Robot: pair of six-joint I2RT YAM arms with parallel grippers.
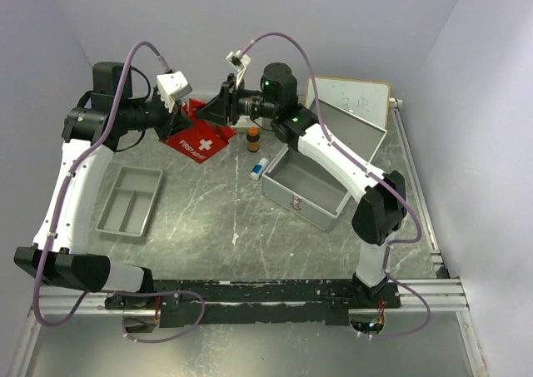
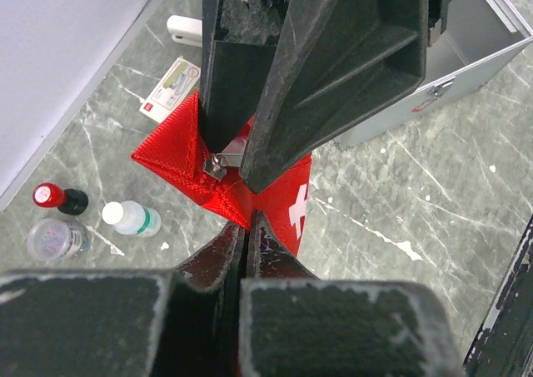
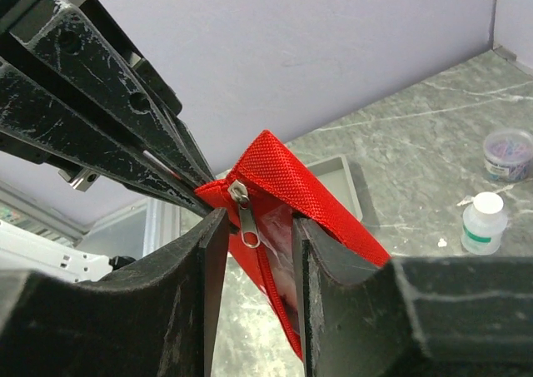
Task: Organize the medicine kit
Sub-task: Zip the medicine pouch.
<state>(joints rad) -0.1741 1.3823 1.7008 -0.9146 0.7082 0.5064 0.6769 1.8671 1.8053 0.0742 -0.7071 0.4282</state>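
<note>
The medicine kit [image 1: 312,181], a silver case, stands right of centre with its lid open. A red pouch [image 1: 198,140] with a white cross is held up in the air, left of and behind the table's middle. My left gripper [image 2: 247,219] is shut on the pouch's [image 2: 275,190] upper end. My right gripper [image 3: 258,223] is open, its jaws on either side of the zipper pull [image 3: 246,223] at the pouch's [image 3: 308,186] upper corner. The pull hangs free between them. In the top view the two grippers, left [image 1: 179,115] and right [image 1: 218,106], meet over the pouch.
A grey divided tray [image 1: 129,200] lies at the left. A brown bottle [image 1: 253,140] and a white tube [image 1: 260,169] sit beside the case. A white bottle [image 2: 132,218], a red-capped bottle [image 2: 52,196], a clear jar [image 2: 54,238] and a small box [image 2: 171,84] lie near the back wall.
</note>
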